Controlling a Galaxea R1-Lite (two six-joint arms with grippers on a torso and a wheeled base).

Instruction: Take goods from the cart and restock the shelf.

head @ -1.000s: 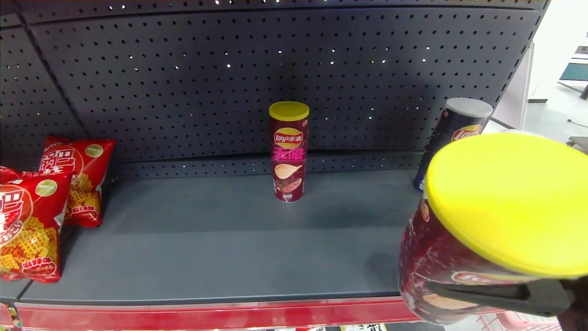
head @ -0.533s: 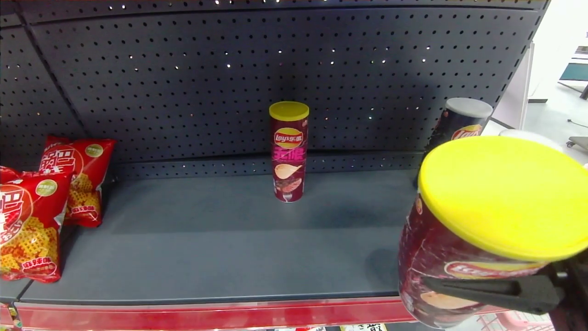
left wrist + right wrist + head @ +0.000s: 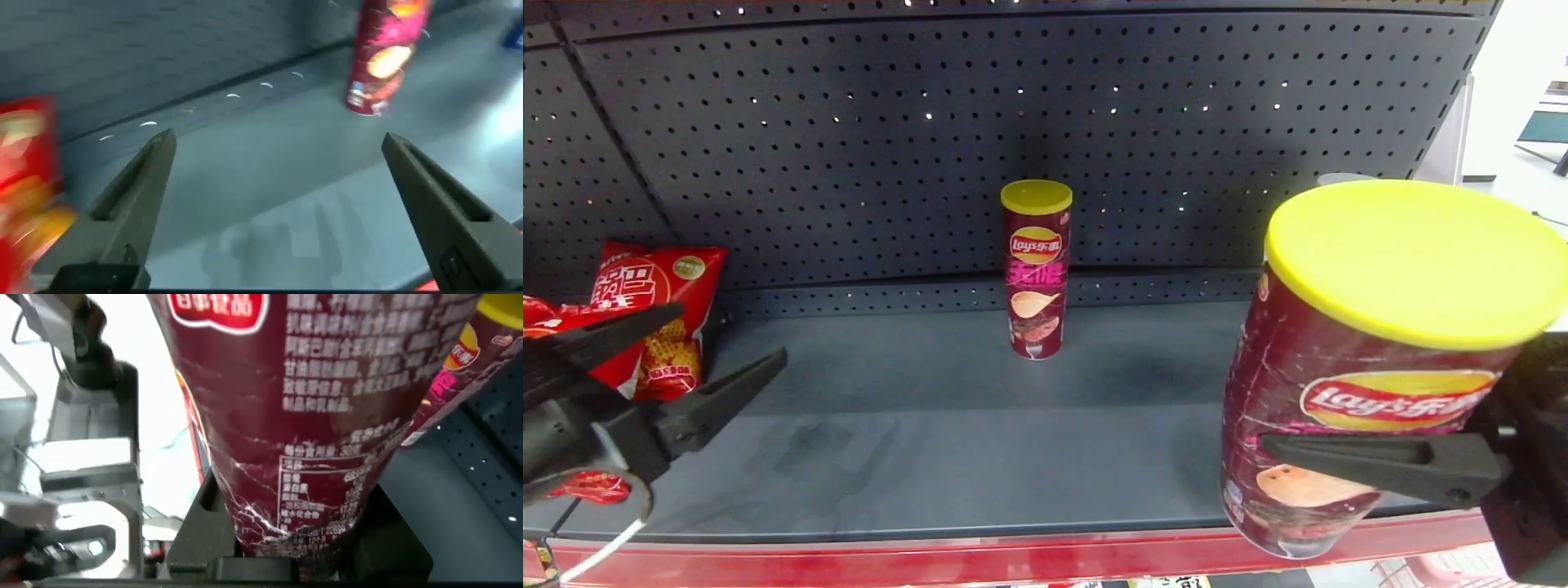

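Observation:
My right gripper [image 3: 1327, 457] is shut on a maroon chip can [image 3: 1347, 384] with a yellow lid, held upright at the right, over the front edge of the grey shelf [image 3: 947, 441]. One black finger [image 3: 1388, 467] crosses the can's front. The right wrist view looks down the held can [image 3: 310, 416] toward its base. A matching can [image 3: 1036, 269] stands upright at the middle back of the shelf [image 3: 270, 196] and also appears in the left wrist view [image 3: 381, 61]. My left gripper [image 3: 731, 333] is open and empty low at the left, above the shelf [image 3: 278, 139].
Red snack bags [image 3: 662, 314] lean at the shelf's left end, just behind the left gripper. A dark pegboard wall [image 3: 931, 147] backs the shelf, and a red lip [image 3: 931, 559] runs along its front. Bare shelf floor lies between the bags and the standing can.
The right gripper has lifted the held can higher and more upright. The left gripper has come into view from the left, open.

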